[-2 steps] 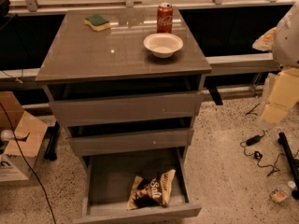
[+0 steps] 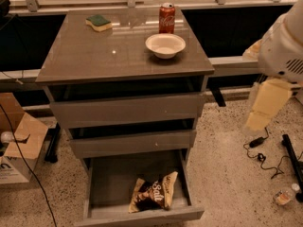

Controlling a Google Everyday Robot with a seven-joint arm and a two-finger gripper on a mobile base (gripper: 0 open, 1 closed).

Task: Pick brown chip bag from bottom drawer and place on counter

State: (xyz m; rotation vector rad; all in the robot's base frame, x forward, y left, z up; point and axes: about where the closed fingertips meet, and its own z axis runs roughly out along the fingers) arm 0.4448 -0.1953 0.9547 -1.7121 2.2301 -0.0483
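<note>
Slightly further left than in the earlier frame, nearer the counter (image 2: 94, 56): the gripper (image 2: 266, 104), pale and yellowish, under the white arm housing (image 2: 284, 46). Nothing else displaced. Hangs at the right edge of view, roughly level with the upper drawers (image 2: 125, 110), well apart from the brown chip bag (image 2: 154, 194) and high above the bottom drawer (image 2: 113, 178). Fully open; certainly not on the bag.

As for progress, barely begun, judging by the layout. Already pulled out: the bottom drawer, grey box interior exposed. Not yet grasped: the bag, lying flat on the drawer floor near the front wall, a little right of centre. Left to do: reach down into the drawer, grip, lift clear, carry up to the counter, release.

Materials next. Crinkled foil on the bag, dark brown and tan-yellow with white script, soft and likely to buckle under a pinch. Flat, handleless grey drawer fronts. Glossy grey-brown slab for the counter, mirroring the lights. On it, a round white bowl (image 2: 165, 45), a red cylindrical soda can (image 2: 166, 18) just behind it, and a green-and-yellow sponge (image 2: 98, 22) near the back left corner. Speckled floor (image 2: 227, 164) below, with a cardboard box (image 2: 19, 145) at left and black cables (image 2: 258, 155) at right.
</note>
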